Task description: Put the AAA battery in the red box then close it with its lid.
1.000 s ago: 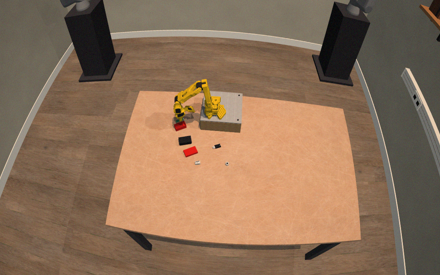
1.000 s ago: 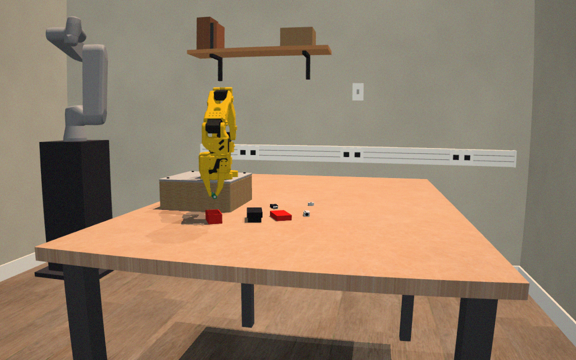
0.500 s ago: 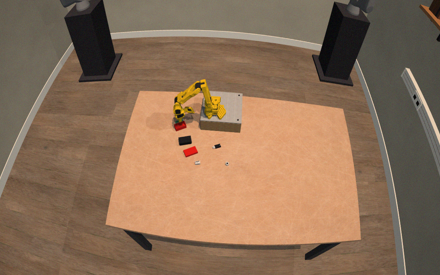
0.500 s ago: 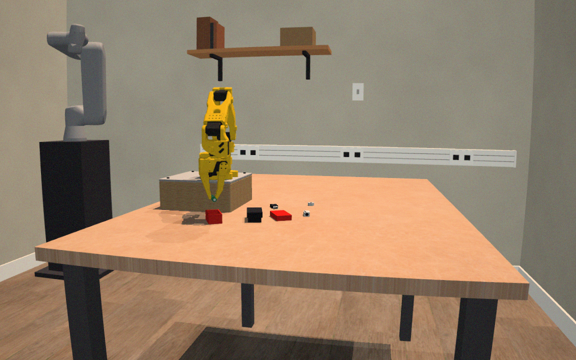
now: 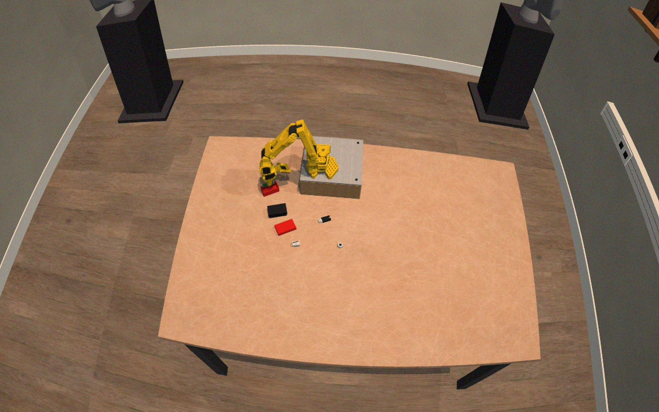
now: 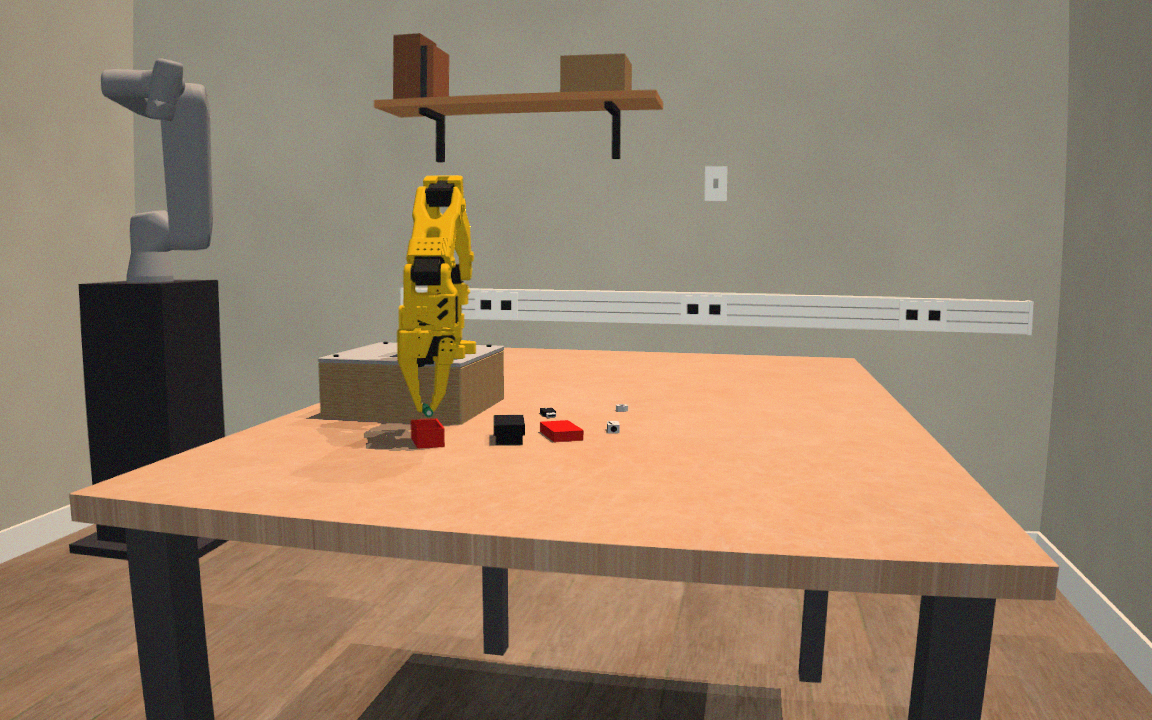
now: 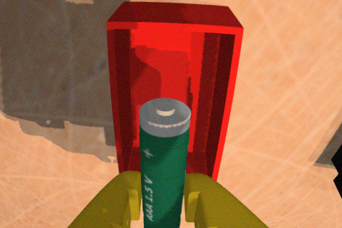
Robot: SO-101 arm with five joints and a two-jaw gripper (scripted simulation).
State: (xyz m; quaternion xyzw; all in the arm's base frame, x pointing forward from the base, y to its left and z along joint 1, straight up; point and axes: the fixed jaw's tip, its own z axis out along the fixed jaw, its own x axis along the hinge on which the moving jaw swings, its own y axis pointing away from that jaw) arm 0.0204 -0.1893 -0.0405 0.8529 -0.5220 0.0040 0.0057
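Battery first: a green cylindrical AAA battery (image 7: pixel 164 167) with a grey metal end cap sits clamped between the two yellow plastic fingers of the gripper (image 7: pixel 162 209), its long axis running forward past the fingertips. The jaws are clenched on its lower body, one on each side, and white lettering runs along the green sleeve between them.

Directly ahead of the jaws and below them lies the open red rectangular box (image 7: pixel 173 71), its cavity facing up — the battery's capped end overlaps the box's near end in the wrist view, though whether any part of it is already below the rim I cannot tell. In the exterior view the gripper (image 6: pixel 427 407) points straight down with its tips just above the red box (image 6: pixel 427 433), the green of the battery (image 6: pixel 427 411) showing between them.

Away from the jaws, in a row on the light wooden table top (image 5: pixel 373 286), lie a black rectangular box (image 5: pixel 276 210) and then the flat red lid (image 5: pixel 285 226), well apart from the gripper. Farther out are a small black-and-white stick-shaped part (image 5: pixel 324 219), a tiny white block (image 5: pixel 295 244) and a small grey ring-like piece (image 5: pixel 339 245).

The yellow arm (image 5: pixel 290 135) arches over from its mount on a grey-topped wooden block (image 5: pixel 344 169), which stands beside the jaws — near the red box (image 5: pixel 270 190) but not touching it.
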